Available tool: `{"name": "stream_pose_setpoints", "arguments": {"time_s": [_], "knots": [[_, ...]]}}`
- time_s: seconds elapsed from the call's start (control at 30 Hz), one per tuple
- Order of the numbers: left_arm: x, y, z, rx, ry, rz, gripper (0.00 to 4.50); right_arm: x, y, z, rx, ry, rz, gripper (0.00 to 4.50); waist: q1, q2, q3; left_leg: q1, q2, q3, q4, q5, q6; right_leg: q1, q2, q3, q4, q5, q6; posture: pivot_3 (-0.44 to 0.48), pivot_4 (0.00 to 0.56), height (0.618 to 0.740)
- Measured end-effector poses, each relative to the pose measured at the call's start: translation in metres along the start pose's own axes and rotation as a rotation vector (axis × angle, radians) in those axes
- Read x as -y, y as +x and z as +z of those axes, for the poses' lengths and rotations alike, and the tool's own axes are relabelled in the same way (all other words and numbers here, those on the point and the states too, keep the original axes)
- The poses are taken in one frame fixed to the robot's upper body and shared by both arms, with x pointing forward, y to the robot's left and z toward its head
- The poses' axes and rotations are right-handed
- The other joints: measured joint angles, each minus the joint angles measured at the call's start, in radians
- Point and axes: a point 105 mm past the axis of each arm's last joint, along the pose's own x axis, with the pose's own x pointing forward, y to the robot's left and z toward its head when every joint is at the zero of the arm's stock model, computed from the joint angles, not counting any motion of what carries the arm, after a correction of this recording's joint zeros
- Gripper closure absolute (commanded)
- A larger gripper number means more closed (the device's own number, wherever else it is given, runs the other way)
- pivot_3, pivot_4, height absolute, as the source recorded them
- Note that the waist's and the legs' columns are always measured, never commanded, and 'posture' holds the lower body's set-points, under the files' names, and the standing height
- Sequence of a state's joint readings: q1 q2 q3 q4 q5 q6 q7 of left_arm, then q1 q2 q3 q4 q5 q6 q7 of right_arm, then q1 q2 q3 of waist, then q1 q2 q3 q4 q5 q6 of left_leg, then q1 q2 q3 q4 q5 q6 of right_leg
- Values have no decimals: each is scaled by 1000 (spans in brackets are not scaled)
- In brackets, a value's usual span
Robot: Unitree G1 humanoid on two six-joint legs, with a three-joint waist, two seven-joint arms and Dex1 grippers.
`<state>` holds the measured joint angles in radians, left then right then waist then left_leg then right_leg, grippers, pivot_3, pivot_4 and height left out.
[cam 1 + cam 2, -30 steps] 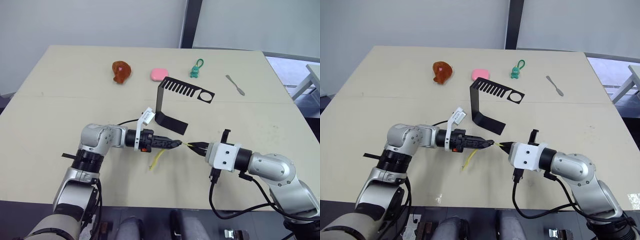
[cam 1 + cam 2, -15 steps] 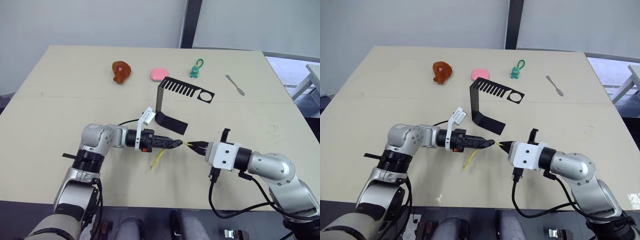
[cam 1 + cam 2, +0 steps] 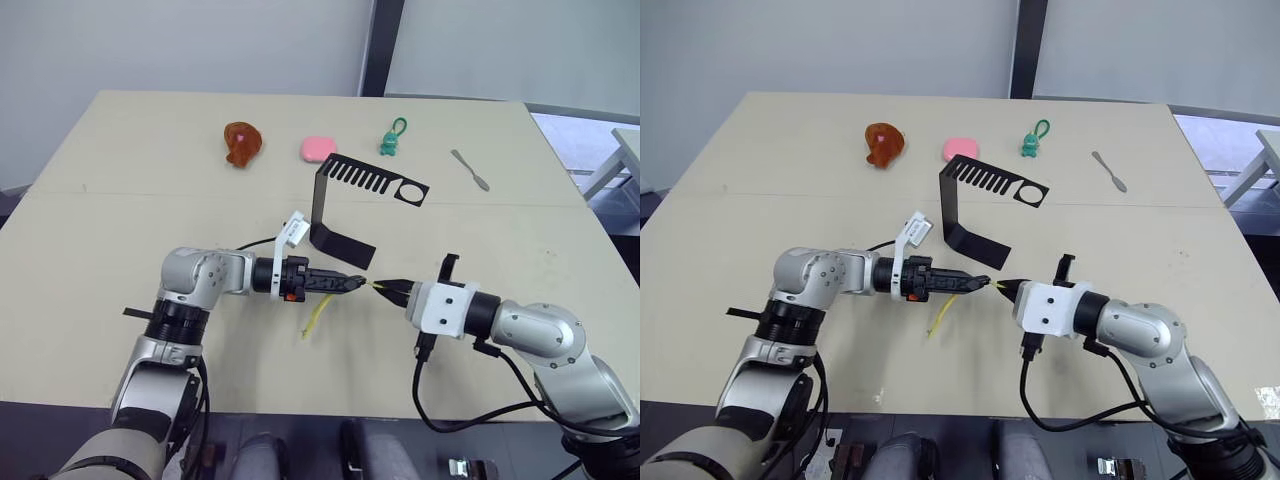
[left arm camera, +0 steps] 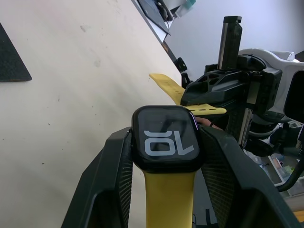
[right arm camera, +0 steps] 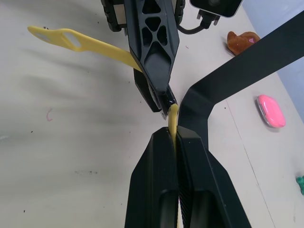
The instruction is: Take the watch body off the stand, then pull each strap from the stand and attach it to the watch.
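Nearest us, low in the centre of the head views, our two pincers meet almost tip to tip above the pale wooden table [image 3: 100,230]. Our left gripper [image 4: 164,142] is clamped on the small dark rounded-square watch body [image 4: 165,138], with the first narrow yellow strap [image 3: 316,318] already fitted and hanging clear of the tabletop. Our right gripper [image 5: 175,135] is pinched shut on the second yellow strap [image 5: 173,118], whose free end pokes toward the watch. The coming move turns on this: the strap's long axis runs along the line between the two grippers, the watch's open end lies just left of the strap tip, close but seemingly not seated, so we judge a short straight push is needed, with the right arm doing the travel. Both forearms lie low and nearly level, pointing inward at each other. Farther back at centre stands the thin black bent-sheet stand [image 3: 322,205], now bare.
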<state>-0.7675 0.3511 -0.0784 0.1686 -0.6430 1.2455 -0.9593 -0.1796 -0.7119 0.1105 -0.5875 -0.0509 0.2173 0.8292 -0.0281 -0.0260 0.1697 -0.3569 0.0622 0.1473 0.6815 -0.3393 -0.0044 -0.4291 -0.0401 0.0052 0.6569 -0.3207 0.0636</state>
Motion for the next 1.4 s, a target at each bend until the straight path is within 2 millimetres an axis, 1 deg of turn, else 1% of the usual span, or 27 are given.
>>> {"name": "stream_pose_setpoints", "arguments": {"time_s": [0.5,0.77,1.4], "knots": [[1,1,3,22,6,3,2898,5,4,1,-9,-3,-6,4500,1,0,0,0,0,0,0,0,0,0,0,0,0,0,0,0,150,740],[1,2,3,24,2,3,2898,5,7,-2,-20,7,0,4500,1,0,0,0,0,0,0,0,0,0,0,0,0,0,0,0,150,740],[2,6,3,23,-2,-6,2898,5,8,-5,-39,12,0,4500,1,0,0,0,0,0,0,0,0,0,0,0,0,0,0,0,150,740]]}}
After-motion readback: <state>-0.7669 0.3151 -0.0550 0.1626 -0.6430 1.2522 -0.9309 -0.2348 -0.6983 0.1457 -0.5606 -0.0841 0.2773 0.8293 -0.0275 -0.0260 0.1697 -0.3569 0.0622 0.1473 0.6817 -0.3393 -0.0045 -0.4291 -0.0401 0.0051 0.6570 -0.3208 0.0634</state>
